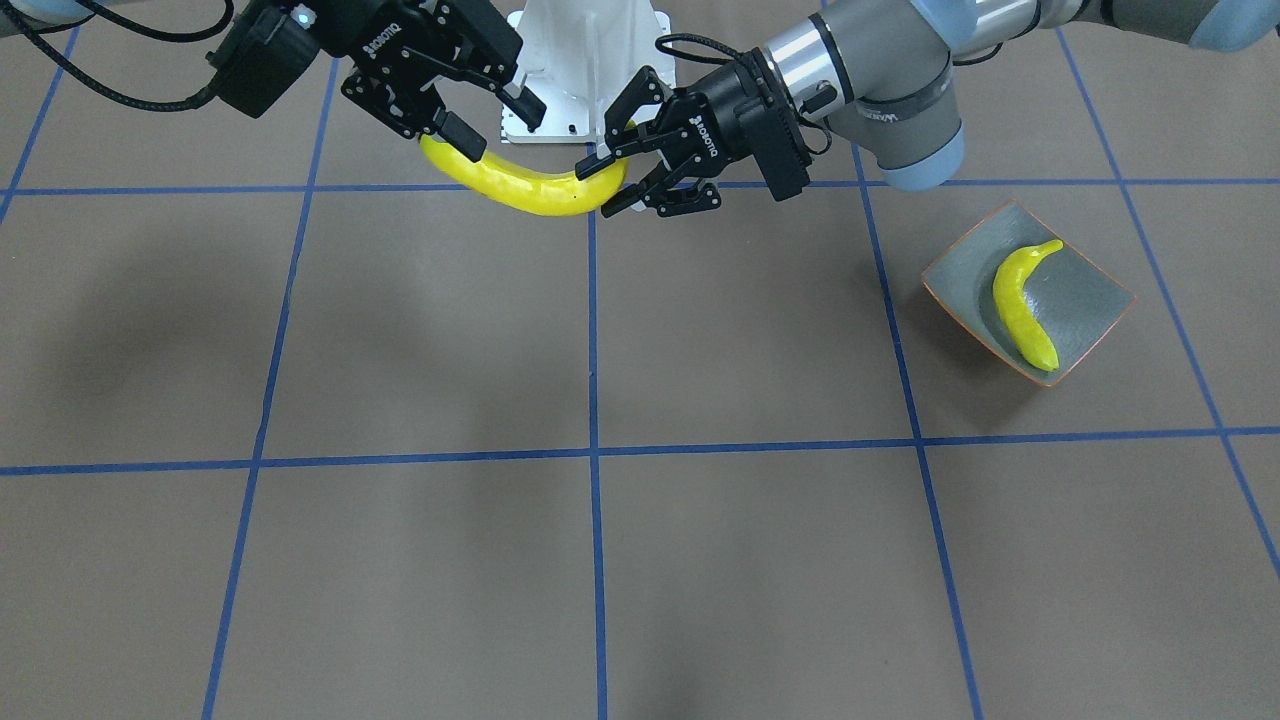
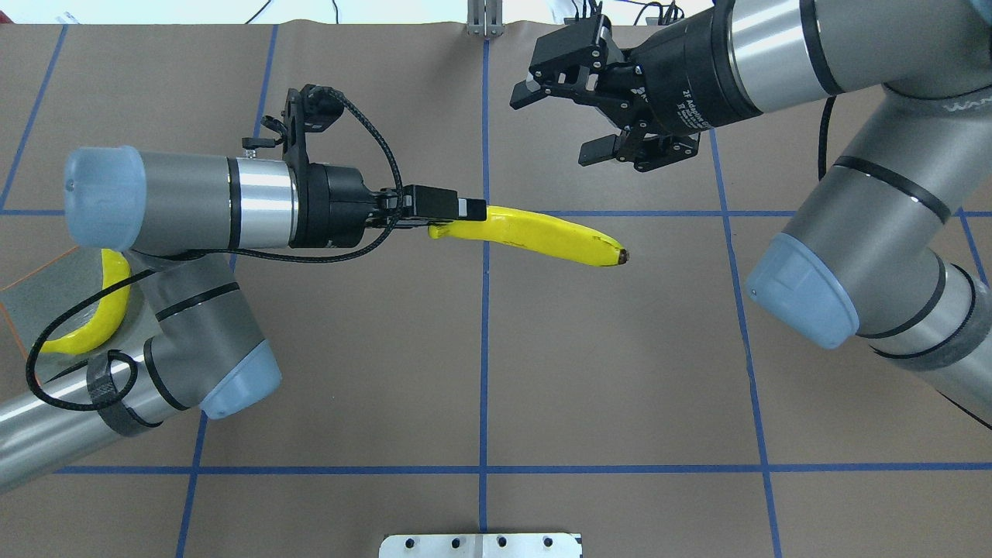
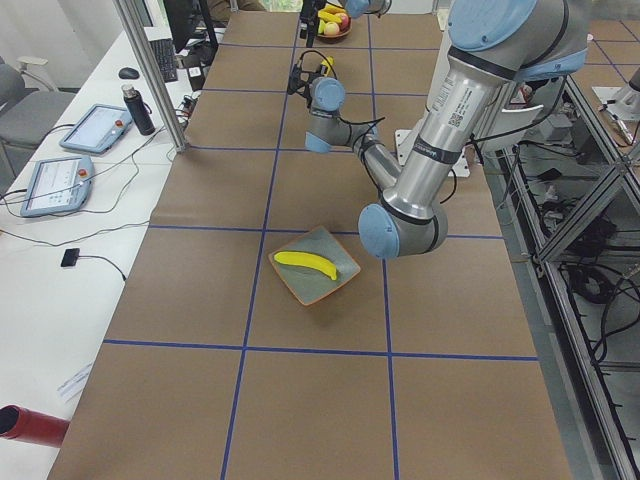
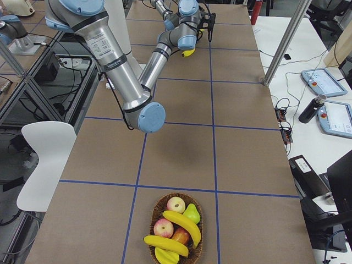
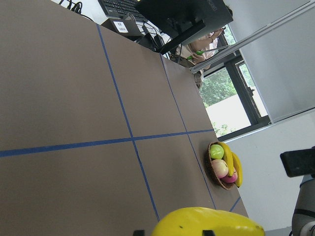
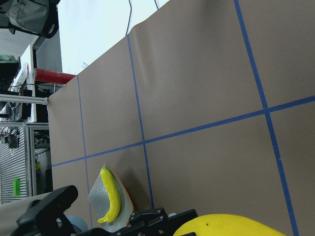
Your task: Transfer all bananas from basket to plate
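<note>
My left gripper [image 2: 473, 211] is shut on the stem end of a yellow banana [image 2: 542, 236] and holds it level above the table's middle; it also shows in the front view [image 1: 605, 183]. My right gripper [image 2: 556, 124] is open by the banana's dark-tipped end, and in the front view [image 1: 497, 125] one finger overlaps the banana [image 1: 520, 185]. I cannot tell if it touches. A second banana [image 1: 1020, 305] lies on the grey-green plate [image 1: 1090, 300] beside my left arm. The basket [image 4: 159, 206] at the table's right end holds more bananas [image 4: 184, 223].
Apples [image 4: 176, 205] and a green pear [image 4: 191, 213] lie in the basket with the bananas. My left arm's elbow [image 2: 232, 380] hangs beside the plate [image 2: 46, 283]. A white base plate [image 1: 590, 60] stands behind the grippers. Blue tape lines cross the brown table.
</note>
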You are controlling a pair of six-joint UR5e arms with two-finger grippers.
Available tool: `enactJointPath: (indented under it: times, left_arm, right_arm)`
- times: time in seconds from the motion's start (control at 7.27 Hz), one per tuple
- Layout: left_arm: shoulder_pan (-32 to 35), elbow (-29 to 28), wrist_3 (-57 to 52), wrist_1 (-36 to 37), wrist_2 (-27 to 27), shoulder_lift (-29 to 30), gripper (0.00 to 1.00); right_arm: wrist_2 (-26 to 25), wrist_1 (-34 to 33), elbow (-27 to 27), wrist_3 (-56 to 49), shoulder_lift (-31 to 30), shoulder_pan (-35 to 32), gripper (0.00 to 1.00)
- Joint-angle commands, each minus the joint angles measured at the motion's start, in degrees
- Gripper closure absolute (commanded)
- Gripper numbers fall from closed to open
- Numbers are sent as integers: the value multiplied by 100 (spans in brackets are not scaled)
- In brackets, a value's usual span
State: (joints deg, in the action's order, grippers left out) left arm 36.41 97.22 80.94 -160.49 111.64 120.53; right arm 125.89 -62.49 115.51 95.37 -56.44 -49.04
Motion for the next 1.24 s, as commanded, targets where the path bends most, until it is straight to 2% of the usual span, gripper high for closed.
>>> enactJointPath:
  times: [0.0, 0.28, 0.55, 0.69, 1.1]
  left_arm:
    - [-3, -10, -16, -9, -2, -90, 100]
    - [6, 34, -25, -26, 6, -300, 100]
    - [85, 87, -34, -35, 6, -686, 100]
    - [181, 244, -51, -44, 6, -1071, 100]
    - [865, 912, -43, -123, 59, -2669, 100]
  right_arm:
    - [75, 35, 33, -36, -86, -253, 0]
    - [155, 9, 270, -36, -516, -640, 0]
    - [155, -35, 131, -158, -981, -1061, 0]
    - [155, -44, 34, -620, -1375, -1264, 0]
    - [155, -35, -458, -3051, -2667, -1853, 0]
